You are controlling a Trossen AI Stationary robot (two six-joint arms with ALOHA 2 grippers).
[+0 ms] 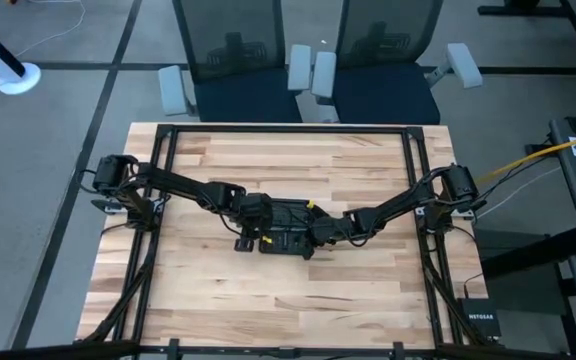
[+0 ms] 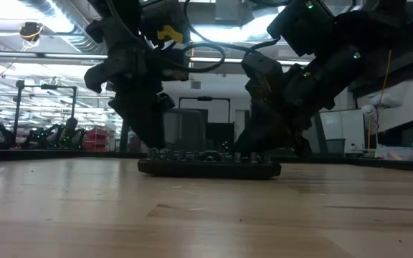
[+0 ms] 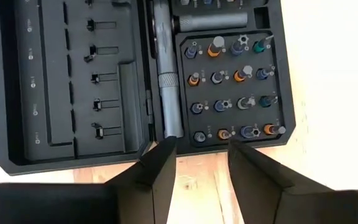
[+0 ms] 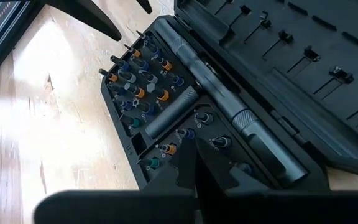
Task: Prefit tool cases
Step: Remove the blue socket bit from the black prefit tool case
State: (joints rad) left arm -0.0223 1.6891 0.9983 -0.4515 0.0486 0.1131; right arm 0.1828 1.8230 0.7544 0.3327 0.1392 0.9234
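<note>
The case [image 1: 286,233] lies wide open in the middle of the bench [image 1: 298,300], both halves flat, and both arms are in on it from either side. That flat spread is what lets them work: one half shows empty slotted trays, the other a grid of coloured bits [image 3: 232,87] with a driver handle [image 3: 166,81] lying along the hinge side. The left tool [image 3: 199,163] hangs just off the case's edge, fingers parted partway with bare wood between them and nothing in them, lined up on the end of the handle and the nearest row of bits, so I'd say it's parked there to steady that rim or ready to push the case square. The right tool [image 4: 196,163] is down over the bit grid from the opposite side, its fingers drawn tight together, tips right at the small bits near the edge of the tray; whether one is pinched between them I can't make out. From bench level the case sits low and level, bits poking up like little pegs, both arms crowded above it. My read: seating bits is the step in hand, closing comes later.
</note>
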